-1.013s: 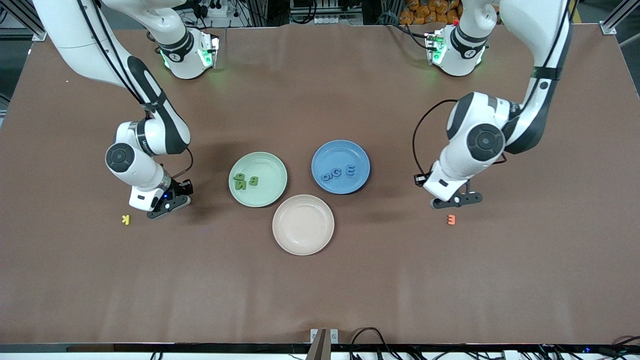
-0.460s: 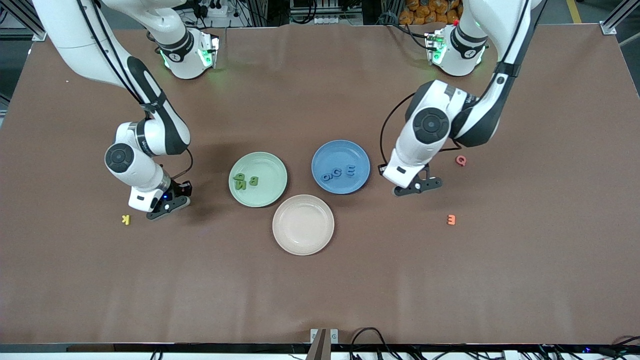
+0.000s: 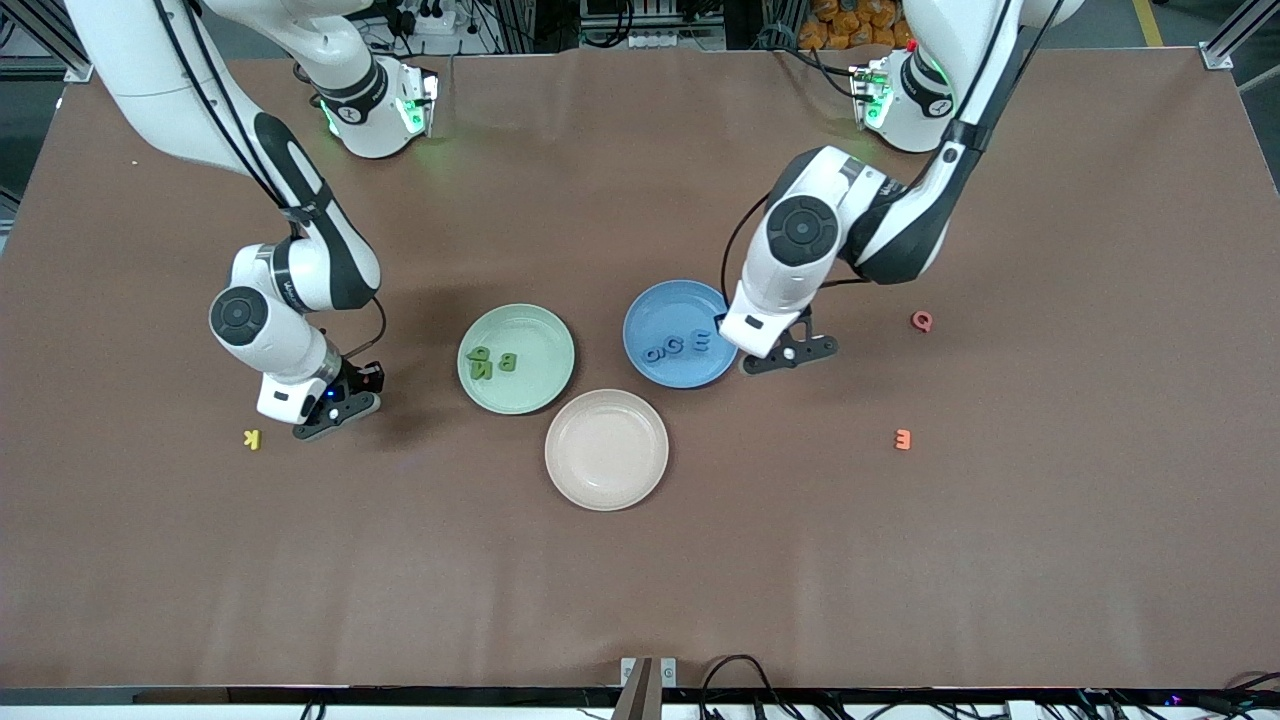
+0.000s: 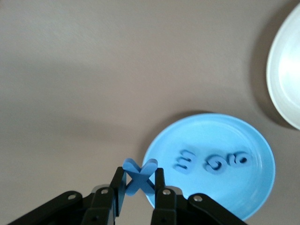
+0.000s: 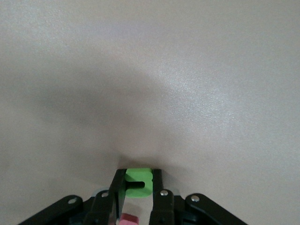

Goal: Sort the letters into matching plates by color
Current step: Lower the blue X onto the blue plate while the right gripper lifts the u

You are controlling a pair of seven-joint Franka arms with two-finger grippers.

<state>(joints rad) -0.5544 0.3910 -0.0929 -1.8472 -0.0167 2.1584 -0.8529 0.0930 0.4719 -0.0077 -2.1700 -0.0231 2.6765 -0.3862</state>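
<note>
My left gripper (image 3: 790, 356) is shut on a blue X (image 4: 139, 180) and holds it at the rim of the blue plate (image 3: 670, 300), on the side toward the left arm's end. Three blue letters (image 3: 678, 346) lie in that plate, which also shows in the left wrist view (image 4: 243, 197). My right gripper (image 3: 336, 410) is shut on a green letter (image 5: 138, 183), low over the bare table next to the yellow K (image 3: 252, 439). The mint green plate (image 3: 540, 330) holds three green letters (image 3: 490, 362).
A beige-pink plate (image 3: 606, 449) sits nearer the front camera, between the two other plates. A pink Q (image 3: 922, 321) and an orange E (image 3: 903, 439) lie toward the left arm's end of the table.
My left arm has swung from beside the orange E to the blue plate's rim with the blue X in its jaws, which uncovered the pink Q. My right arm has not moved.
</note>
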